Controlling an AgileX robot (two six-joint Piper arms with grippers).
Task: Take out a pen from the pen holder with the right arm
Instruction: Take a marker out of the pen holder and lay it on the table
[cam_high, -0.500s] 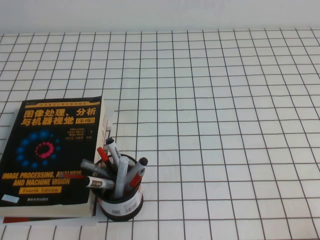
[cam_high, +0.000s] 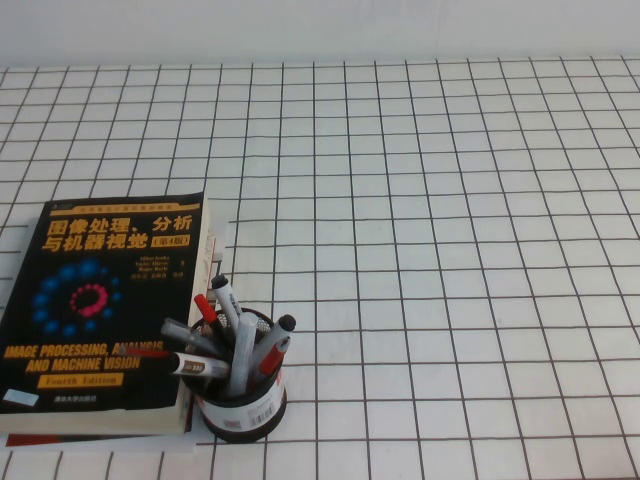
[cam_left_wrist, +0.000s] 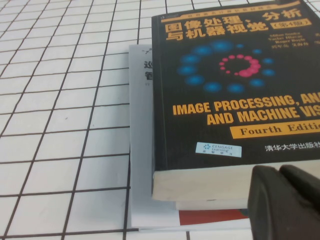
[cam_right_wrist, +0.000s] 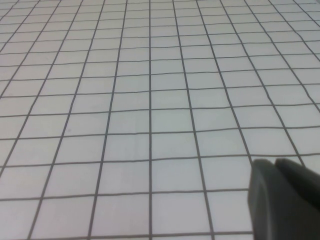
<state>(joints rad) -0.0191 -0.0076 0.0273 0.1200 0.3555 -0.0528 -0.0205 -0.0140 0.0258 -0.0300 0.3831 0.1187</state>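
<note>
A black mesh pen holder (cam_high: 242, 408) stands near the table's front left, filled with several marker pens (cam_high: 240, 340) with grey, black and red caps leaning outward. Neither arm shows in the high view. My right gripper (cam_right_wrist: 274, 162) hangs shut over bare gridded tabletop, with nothing between its fingers and no pen in its view. My left gripper (cam_left_wrist: 278, 170) is shut too, hovering at the near edge of the black textbook (cam_left_wrist: 235, 90).
A black image-processing textbook (cam_high: 100, 310) lies on other books (cam_left_wrist: 150, 150) just left of the pen holder, touching or nearly touching it. The white gridded table (cam_high: 450, 250) stretches to the right and back.
</note>
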